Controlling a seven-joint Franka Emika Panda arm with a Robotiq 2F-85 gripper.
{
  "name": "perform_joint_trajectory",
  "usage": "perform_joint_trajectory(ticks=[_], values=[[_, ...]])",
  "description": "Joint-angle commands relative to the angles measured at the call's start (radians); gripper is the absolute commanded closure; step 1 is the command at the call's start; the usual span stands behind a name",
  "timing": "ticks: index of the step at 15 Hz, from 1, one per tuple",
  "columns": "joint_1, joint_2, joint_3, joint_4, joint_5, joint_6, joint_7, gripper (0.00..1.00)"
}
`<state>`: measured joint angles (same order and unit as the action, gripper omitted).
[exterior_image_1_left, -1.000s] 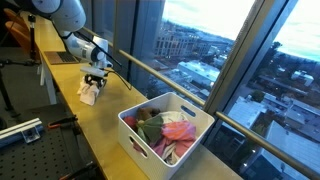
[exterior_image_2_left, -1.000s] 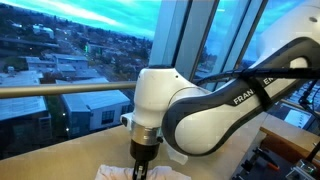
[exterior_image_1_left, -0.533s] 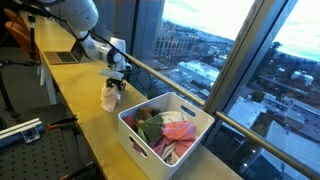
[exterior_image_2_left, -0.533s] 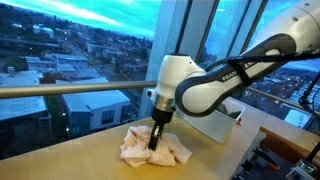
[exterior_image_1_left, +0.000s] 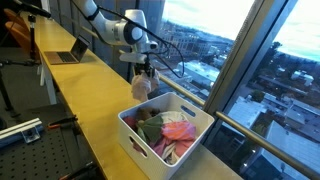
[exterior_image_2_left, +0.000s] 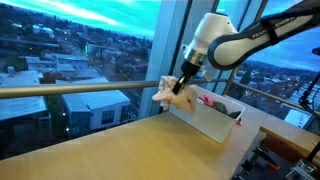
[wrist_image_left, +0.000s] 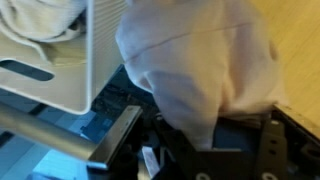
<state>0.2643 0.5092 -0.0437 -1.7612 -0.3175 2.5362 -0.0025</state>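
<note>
1. Hanging from the claw (exterior_image_1_left: 143, 70), which is clamped fully on its top fold, one pale crumpled cloth (exterior_image_1_left: 140, 87) is in mid-air. It is just beside a corner of the white slotted plastic basket (exterior_image_1_left: 135, 140) and clear of the yellow wooden worktop (exterior_image_1_left: 90, 100).
2. Risk: the grip appears to take only a pinch of fabric. A jolt could let the cloth slide out onto the worktop.
3. Risk: the drooping hem may snag the basket rim and drag the basket askew.
4. Count: one claw, one held cloth, one basket, one open laptop (exterior_image_1_left: 65, 55). At least three garments (exterior_image_1_left: 165, 130) lie inside the basket: red, pink and olive.
</note>
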Motion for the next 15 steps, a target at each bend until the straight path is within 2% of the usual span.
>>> perform_joint_trajectory(ticks=[1,5,10,13,14,15], values=[[-0.029,-0.189,-0.037,-0.093,-0.066,-0.011,0.059,1.00],[-0.119,-0.315,-0.050,-0.095,-0.076,-0.059,0.028,1.00],[-0.238,-0.308,-0.047,-0.081,-0.027,-0.049,-0.024,1.00],[-0.281,-0.267,-0.047,-0.083,-0.002,-0.039,-0.041,1.00],[-0.288,-0.256,-0.048,-0.084,0.002,-0.036,-0.034,0.81],[-0.296,-0.251,-0.049,-0.084,0.007,-0.041,-0.038,0.73]])
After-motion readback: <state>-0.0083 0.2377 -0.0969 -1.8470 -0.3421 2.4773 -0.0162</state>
